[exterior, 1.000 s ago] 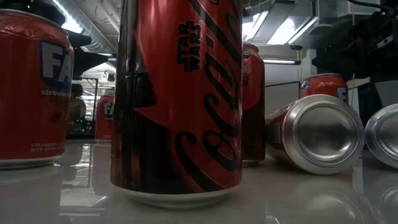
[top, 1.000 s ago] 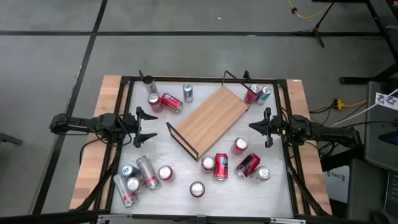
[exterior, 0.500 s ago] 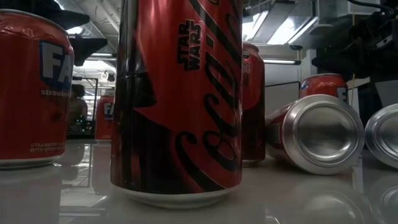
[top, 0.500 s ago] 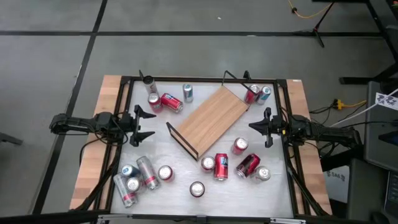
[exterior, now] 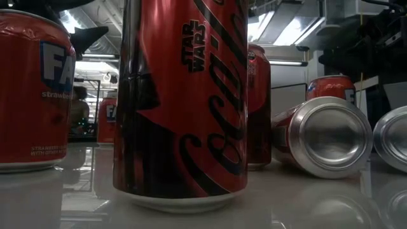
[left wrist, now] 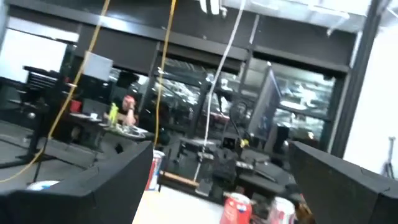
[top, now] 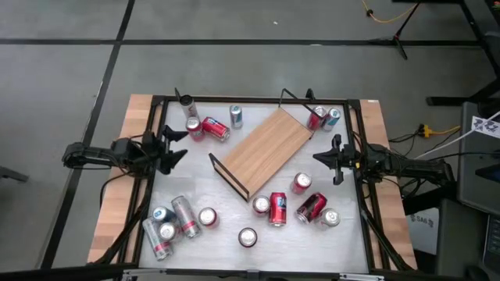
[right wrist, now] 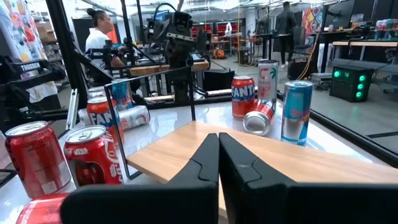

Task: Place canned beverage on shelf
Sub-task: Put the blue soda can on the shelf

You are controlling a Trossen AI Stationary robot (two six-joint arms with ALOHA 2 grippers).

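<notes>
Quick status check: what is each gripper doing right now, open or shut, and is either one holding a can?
Left gripper: open, holding nothing, at the table's left side.
Right gripper: shut, empty, pointing at the shelf.

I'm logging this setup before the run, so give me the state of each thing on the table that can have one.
shelf: lying flat, no cans on it
left gripper: open, empty
right gripper: shut, empty
Star Wars can: upright
red can by the shelf's near end: on its side

Even overhead light, left wrist blurred
</notes>
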